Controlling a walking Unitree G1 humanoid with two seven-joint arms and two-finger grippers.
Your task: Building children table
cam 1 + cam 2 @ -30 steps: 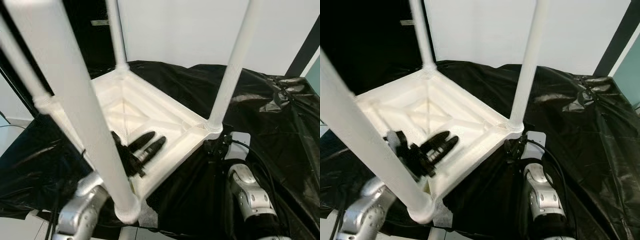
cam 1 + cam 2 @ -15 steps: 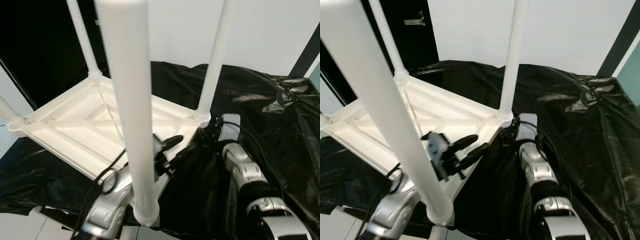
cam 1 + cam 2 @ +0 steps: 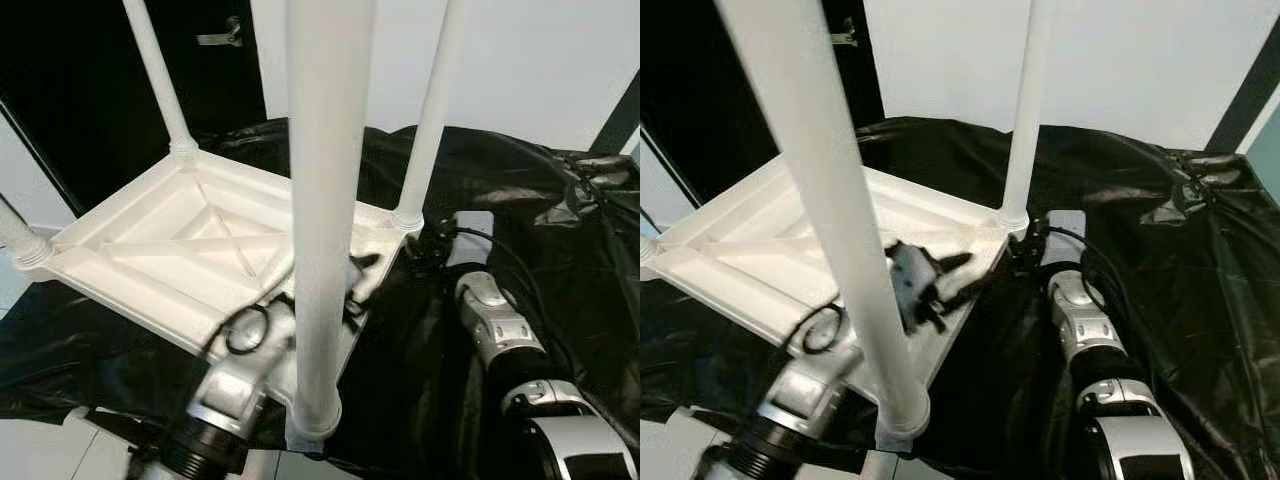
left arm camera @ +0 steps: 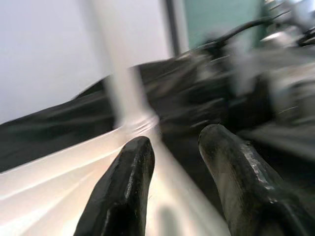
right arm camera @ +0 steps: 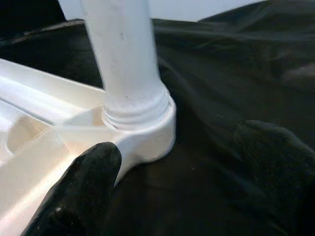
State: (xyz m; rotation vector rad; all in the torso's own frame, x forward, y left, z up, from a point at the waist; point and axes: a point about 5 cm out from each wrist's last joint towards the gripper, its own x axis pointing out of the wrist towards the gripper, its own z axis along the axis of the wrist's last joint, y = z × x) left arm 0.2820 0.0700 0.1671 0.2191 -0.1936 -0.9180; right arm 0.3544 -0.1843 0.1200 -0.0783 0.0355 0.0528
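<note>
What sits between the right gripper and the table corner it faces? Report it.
Nothing visible does. The right gripper is open just short of the corner socket of the upturned white table, with bare black sheet between its fingers and the leg standing in that socket.

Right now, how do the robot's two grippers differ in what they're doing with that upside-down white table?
The left gripper hovers over the table's ribbed underside, near its right edge; the right gripper sits low on the black sheet at the corner under the far right leg. The left fingers have a narrow gap with nothing between them; the right fingers spread wide beside that corner socket. Both are open and hold nothing.
</note>
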